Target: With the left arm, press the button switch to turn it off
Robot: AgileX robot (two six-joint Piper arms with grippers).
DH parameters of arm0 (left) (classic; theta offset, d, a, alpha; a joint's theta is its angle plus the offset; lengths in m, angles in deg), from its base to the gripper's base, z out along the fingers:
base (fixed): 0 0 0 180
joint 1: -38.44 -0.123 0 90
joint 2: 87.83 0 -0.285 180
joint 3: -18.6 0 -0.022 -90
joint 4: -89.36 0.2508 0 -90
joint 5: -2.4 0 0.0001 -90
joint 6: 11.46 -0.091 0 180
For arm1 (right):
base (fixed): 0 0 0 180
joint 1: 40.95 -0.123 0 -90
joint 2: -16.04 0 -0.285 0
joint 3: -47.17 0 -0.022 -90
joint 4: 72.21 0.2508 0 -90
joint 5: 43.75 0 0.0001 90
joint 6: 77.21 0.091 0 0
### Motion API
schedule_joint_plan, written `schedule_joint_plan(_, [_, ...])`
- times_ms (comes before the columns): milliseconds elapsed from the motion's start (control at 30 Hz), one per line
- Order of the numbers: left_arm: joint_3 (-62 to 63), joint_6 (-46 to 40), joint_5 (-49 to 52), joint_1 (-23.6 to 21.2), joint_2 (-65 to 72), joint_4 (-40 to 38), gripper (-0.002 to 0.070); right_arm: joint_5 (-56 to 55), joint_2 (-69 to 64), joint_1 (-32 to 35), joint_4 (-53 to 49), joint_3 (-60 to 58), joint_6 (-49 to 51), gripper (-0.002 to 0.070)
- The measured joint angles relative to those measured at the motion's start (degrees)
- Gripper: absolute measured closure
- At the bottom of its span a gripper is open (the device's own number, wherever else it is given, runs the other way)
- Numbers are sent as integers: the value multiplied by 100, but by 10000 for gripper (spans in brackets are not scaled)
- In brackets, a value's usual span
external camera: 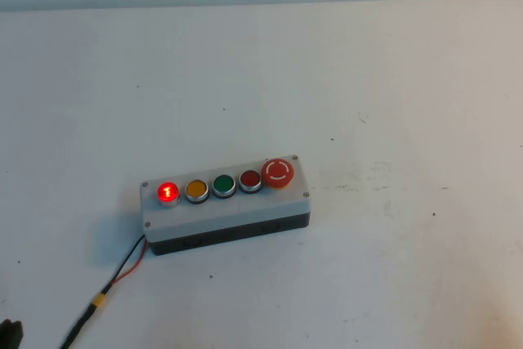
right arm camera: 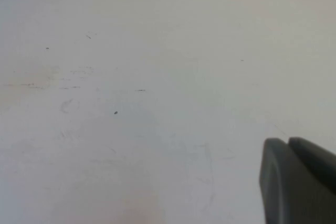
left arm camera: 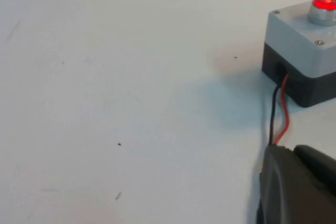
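A grey switch box (external camera: 229, 206) with a black base lies on the white table. Its top carries a row of buttons: a lit red button (external camera: 167, 193) at its left end, then yellow, green and dark red ones, and a large red mushroom button (external camera: 278, 172) at the right end. The left wrist view shows the box's left end (left arm camera: 299, 40) and the lit button (left arm camera: 324, 2). My left gripper (left arm camera: 291, 150) is shut and empty, low near the table's front left, short of the box; its tip shows in the high view (external camera: 8, 334). My right gripper (right arm camera: 287, 142) is shut over bare table.
A black and red wire pair (external camera: 122, 267) runs from the box's left end toward the front left edge, with a yellow joint (external camera: 98, 302). It passes under my left gripper in the left wrist view (left arm camera: 279, 114). White table surface (external camera: 368, 79) surrounds the box.
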Motion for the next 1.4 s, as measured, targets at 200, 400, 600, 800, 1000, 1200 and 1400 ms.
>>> schedule_joint_plan(200, [0, 0, 9, 0, 0, 404, 677, 0, 0, 0, 0, 0, 0, 692])
schedule_joint_plan(400, [0, 0, 9, 0, 0, 481, 677, 0, 0, 0, 0, 0, 0, 692])
schedule_joint_plan(600, [0, 40, 9, 0, 0, 526, 677, 0, 0, 0, 0, 0, 0, 692])
schedule_joint_plan(800, [0, 320, -1, 0, 0, 161, 677, 0, 0, 0, 0, 0, 0, 692])
schedule_joint_plan(1000, [0, 368, -1, 0, 0, 39, 677, 0, 0, 0, 0, 0, 0, 692])
schedule_joint_plan(1200, [0, 368, -1, 0, 0, 39, 677, 0, 0, 0, 0, 0, 0, 692])
schedule_joint_plan(1400, [0, 381, -1, 0, 0, -6, 677, 0, 0, 0, 0, 0, 0, 692])
